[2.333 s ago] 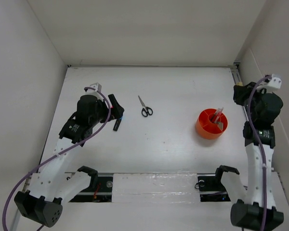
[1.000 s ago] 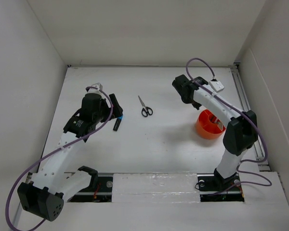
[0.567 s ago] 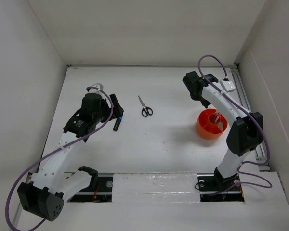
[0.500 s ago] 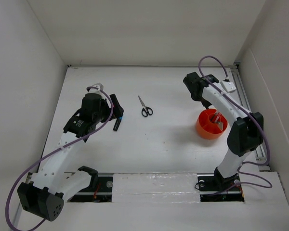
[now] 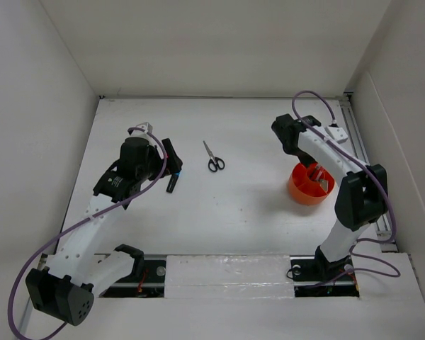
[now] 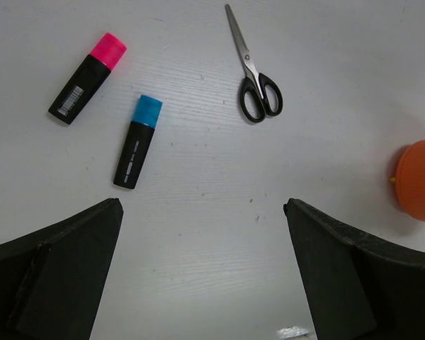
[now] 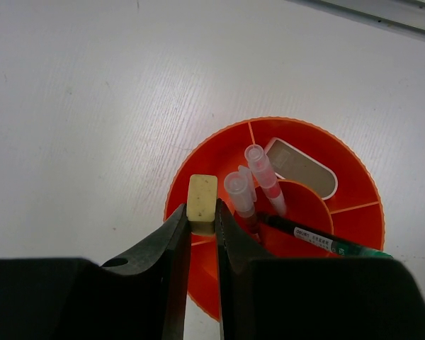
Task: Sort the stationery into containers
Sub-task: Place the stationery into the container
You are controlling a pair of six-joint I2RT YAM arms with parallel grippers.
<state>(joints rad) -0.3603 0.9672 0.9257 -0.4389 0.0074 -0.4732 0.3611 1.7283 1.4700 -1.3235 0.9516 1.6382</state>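
Three things lie unsorted on the bench (image 6: 354, 85), all out ahead of the left end effector (image 6: 202, 234). The scissors (image 6: 255, 81) are ahead and a touch right, the blue marker (image 6: 137, 142) is ahead-left, and the pink marker (image 6: 87, 78) lies beyond that, further left. Its jaws are spread wide with nothing between them, hovering above the bench.

Over to the right end effector (image 7: 202, 212): it is nearly closed, pinching a small tan eraser (image 7: 202, 198) by its sides, the top poking out past the fingertips. Directly beneath it sits the orange cup (image 7: 354, 227). From the wrist view the eraser hangs over the cup's rim rather than its middle, so I'd say it wants a nudge inward before letting go.

Already in the cup are two clear-capped pens (image 7: 265, 180), a dark pen (image 7: 319, 237) and a pinkish-white piece (image 7: 301, 166) in its own compartment. My read is that we're past halfway: eraser next, then markers and scissors.
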